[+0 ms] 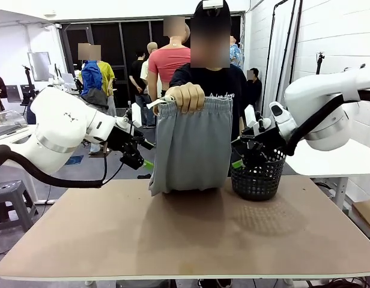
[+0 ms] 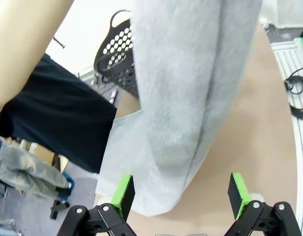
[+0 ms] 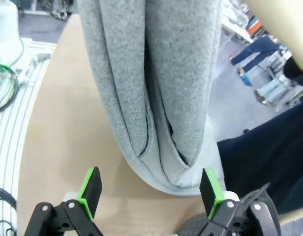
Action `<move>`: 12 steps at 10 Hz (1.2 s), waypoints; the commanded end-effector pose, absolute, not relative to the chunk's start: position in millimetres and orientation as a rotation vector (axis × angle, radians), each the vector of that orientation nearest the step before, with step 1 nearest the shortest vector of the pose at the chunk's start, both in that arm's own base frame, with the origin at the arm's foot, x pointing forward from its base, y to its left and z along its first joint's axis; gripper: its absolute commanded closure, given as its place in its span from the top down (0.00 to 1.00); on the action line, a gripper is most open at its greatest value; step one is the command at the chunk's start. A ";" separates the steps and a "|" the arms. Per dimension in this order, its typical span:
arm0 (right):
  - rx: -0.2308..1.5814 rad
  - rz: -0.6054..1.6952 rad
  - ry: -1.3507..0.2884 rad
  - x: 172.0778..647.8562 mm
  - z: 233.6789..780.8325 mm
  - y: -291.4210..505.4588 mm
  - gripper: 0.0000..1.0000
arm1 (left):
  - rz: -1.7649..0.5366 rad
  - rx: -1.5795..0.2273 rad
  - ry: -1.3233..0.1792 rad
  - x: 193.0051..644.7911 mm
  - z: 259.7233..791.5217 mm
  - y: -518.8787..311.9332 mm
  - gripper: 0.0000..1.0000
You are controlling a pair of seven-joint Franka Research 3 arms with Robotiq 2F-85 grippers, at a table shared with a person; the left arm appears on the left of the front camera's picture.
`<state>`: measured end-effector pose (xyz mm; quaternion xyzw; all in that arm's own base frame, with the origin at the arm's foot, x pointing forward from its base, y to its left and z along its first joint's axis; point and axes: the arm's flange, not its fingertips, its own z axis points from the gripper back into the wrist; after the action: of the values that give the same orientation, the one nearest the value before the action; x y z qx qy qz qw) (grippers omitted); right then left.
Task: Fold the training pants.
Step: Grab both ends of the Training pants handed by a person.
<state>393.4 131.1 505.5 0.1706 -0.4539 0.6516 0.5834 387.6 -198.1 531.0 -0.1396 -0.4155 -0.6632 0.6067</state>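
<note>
The brown counter [image 1: 185, 240] has the grey training pants [image 1: 194, 147] over its far part, hanging bunched from a person's hand [image 1: 186, 97] that grips the waistband, with their lower end in the air above the counter surface. Just right of them a black mesh basket [image 1: 257, 180] stands on the counter. The left gripper [image 2: 181, 194] hovers by the pants' left side and the right gripper [image 3: 151, 189] by their right side near the basket's rim, both spread wide and holding nothing.
</note>
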 end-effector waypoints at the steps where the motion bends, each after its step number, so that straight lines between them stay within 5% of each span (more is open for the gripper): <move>1: 0.425 1.518 -1.059 406.5 501.4 131.1 1.00 | -1.553 -0.384 -0.994 399.1 525.3 -197.8 1.00; 12: 0.544 1.510 -1.131 399.9 491.7 140.8 1.00 | -1.541 -0.423 -1.106 403.8 521.1 -217.7 1.00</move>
<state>394.4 140.6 495.0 0.2219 -0.4631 0.6400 0.5715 397.0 -216.3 525.1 -0.1743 -0.4588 -0.6499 0.5804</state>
